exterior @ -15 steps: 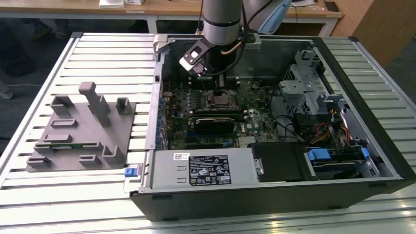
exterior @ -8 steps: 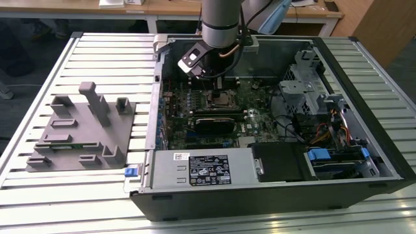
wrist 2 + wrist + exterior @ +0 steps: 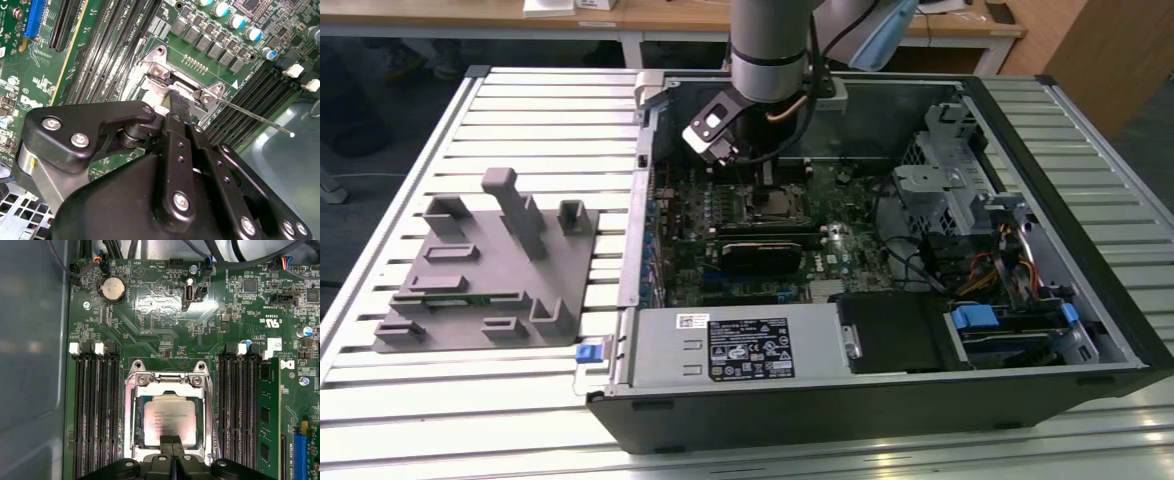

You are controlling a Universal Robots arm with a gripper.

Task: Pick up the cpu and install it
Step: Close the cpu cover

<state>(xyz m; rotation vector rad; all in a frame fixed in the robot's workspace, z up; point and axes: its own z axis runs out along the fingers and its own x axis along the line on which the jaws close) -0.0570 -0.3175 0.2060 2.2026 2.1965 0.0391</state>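
Note:
The cpu (image 3: 167, 420), a small silvery square chip, lies flat inside the metal-framed motherboard socket (image 3: 136, 405). My gripper (image 3: 171, 441) hangs directly over the chip's edge with its two black fingers pressed together and nothing between them. In the second wrist view the fingertips (image 3: 178, 103) reach down into the socket (image 3: 159, 62), whose thin lever (image 3: 255, 117) sticks out sideways. In the exterior view the gripper (image 3: 754, 178) is inside the open computer case (image 3: 1067, 150), just above the socket (image 3: 767, 208).
Black memory slots (image 3: 95, 410) flank the socket on both sides, and a green memory stick (image 3: 268, 415) stands in one. A grey fixture (image 3: 487, 270) sits on the slatted table at the exterior view's left. Drive cages and cables (image 3: 987, 230) fill the case's right side.

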